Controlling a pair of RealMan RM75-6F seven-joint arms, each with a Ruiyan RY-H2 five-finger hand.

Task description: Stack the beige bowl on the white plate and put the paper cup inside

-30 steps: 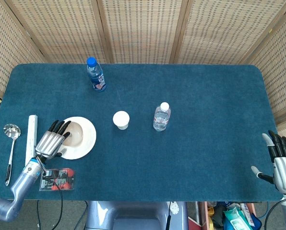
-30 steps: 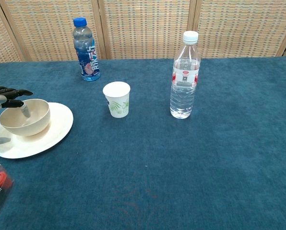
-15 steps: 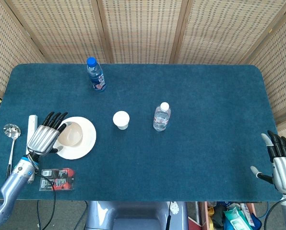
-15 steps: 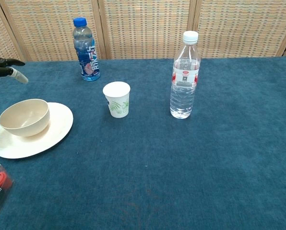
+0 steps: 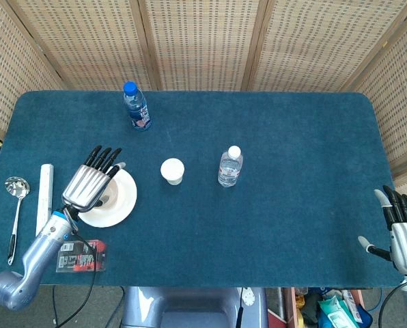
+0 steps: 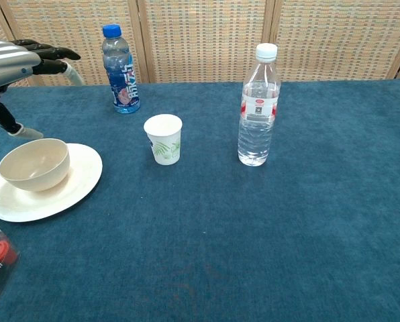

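Left hand (image 5: 91,183) hovered spread, empty, above beige bowl (image 6: 34,163), bowl seated on white plate (image 6: 76,182). Right hand (image 5: 401,232) spread, idle at desk edge. Stacking apparently done; next: reach paper cup (image 6: 164,139) mid-desk, grip, lower into bowl.

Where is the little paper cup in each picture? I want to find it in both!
Head view: the paper cup stands near the middle of the table, a bit left of centre, seen from above.
Chest view: the paper cup stands upright left of centre, showing a green leaf print.
Shared landmark: the clear water bottle with the white cap stands just to the cup's right in both views.
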